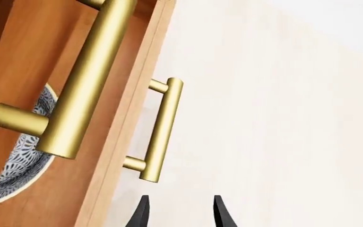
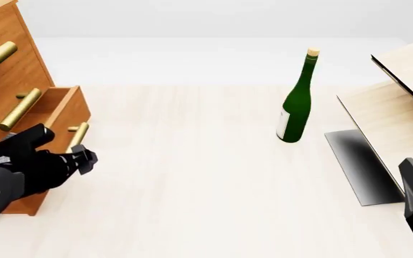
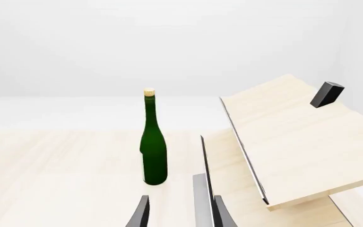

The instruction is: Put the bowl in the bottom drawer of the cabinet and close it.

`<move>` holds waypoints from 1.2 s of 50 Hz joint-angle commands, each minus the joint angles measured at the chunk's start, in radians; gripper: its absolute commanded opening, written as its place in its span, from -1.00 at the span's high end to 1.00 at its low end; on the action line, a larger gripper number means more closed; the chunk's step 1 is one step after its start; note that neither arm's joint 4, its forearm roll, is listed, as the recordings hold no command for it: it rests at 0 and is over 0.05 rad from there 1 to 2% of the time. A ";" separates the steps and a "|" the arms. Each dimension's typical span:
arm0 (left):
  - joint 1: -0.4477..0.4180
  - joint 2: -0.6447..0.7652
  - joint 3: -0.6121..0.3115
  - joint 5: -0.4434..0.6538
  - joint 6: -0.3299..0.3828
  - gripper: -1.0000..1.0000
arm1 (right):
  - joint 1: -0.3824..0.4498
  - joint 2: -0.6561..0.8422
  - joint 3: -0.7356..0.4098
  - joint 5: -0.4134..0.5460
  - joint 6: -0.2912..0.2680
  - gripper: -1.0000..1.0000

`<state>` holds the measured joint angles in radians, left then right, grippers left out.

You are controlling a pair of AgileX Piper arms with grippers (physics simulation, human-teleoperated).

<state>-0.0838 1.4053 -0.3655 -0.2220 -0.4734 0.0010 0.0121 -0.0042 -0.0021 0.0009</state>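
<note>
**Bowl in open bottom drawer; both grippers empty**

Bowl (image 1: 24,151): white with grey-blue speckle, lying inside the bottom drawer (image 2: 66,110); seen at the lower left of the left wrist view, partly hidden behind the brass handle of the drawer above. In the front view only a grey sliver shows behind the left arm.

Bottom drawer: orange-brown wood, pulled out from the cabinet (image 2: 9,64) at the left edge of the front view. Its brass bar handle (image 2: 78,135) is on the front panel, facing the desk's middle.

Cabinet: orange-brown, three drawers; the two upper ones are shut, each with a brass bar handle.

Left gripper (image 1: 180,212): black, at the lower left of the front view, just beside the drawer's handle, not touching it. The fingertips stand apart with nothing between them, released.

Right gripper (image 3: 180,212): arm at the lower right edge of the front view, well apart from the cabinet. Fingertips apart, empty.

Green bottle (image 2: 297,102): upright on the desk (image 2: 192,177), cork in place, right of centre.

Pale wood structure (image 2: 400,102): tilted panels with black edging, at the right of the front view.
</note>
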 commanded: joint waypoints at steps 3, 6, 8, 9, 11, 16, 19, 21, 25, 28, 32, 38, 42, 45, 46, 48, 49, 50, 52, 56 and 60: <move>0.037 0.029 -0.017 -0.006 0.013 -1.00 | 0.000 0.000 0.000 0.000 0.000 -1.00; 0.045 0.038 -0.012 -0.015 0.007 -1.00 | 0.000 0.000 0.000 0.000 0.000 -1.00; 0.049 0.039 -0.012 -0.016 0.008 -1.00 | 0.000 0.000 0.000 0.000 0.000 -1.00; 0.058 0.041 -0.011 -0.016 0.012 -1.00 | 0.000 0.000 0.000 0.000 0.000 -1.00; 0.061 0.042 -0.011 -0.016 0.015 -1.00 | 0.000 0.000 0.000 0.000 0.000 -1.00; 0.076 0.055 -0.011 -0.022 0.022 -1.00 | 0.000 0.000 0.000 0.000 0.000 -1.00; 0.088 0.062 -0.008 -0.026 0.028 -1.00 | 0.000 0.000 0.000 0.000 0.000 -1.00; 0.096 0.062 -0.007 -0.026 0.033 -1.00 | 0.000 0.000 0.000 0.000 0.000 -1.00; 0.122 0.048 0.001 -0.021 0.046 -1.00 | 0.000 0.000 0.000 0.000 0.000 -1.00; 0.146 0.044 0.009 -0.023 0.056 -1.00 | 0.000 0.000 0.000 0.000 0.000 -1.00; 0.162 0.035 0.013 -0.019 0.066 -1.00 | 0.000 0.000 0.000 0.000 0.000 -1.00; 0.183 0.030 0.013 -0.015 0.078 -1.00 | 0.000 0.000 0.000 0.000 0.000 -1.00; 0.209 0.013 0.014 -0.005 0.092 -1.00 | 0.000 0.000 0.000 0.000 0.000 -1.00; 0.212 0.021 0.009 -0.009 0.089 -1.00 | 0.000 0.000 0.000 0.000 0.000 -1.00; 0.212 0.021 0.009 -0.009 0.089 -1.00 | 0.000 0.000 0.000 0.000 0.000 -1.00; 0.217 0.018 0.006 -0.006 0.093 -1.00 | 0.000 0.000 0.000 0.000 0.000 -1.00; 0.217 0.018 0.004 -0.006 0.092 -1.00 | 0.000 0.000 0.000 0.000 0.000 -1.00; 0.222 0.018 0.005 -0.006 0.092 -1.00 | 0.000 0.000 0.000 0.000 0.000 -1.00; 0.225 0.020 0.002 -0.007 0.093 -1.00 | 0.000 0.000 0.000 0.000 0.000 -1.00; 0.238 0.029 -0.001 -0.015 0.100 -1.00 | 0.000 0.000 0.000 0.000 0.000 -1.00; 0.243 0.041 -0.010 -0.021 0.100 -1.00 | 0.000 0.000 0.000 0.000 0.000 -1.00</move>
<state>0.1327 1.4354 -0.3645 -0.2356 -0.3818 0.0011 0.0121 -0.0042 -0.0021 0.0008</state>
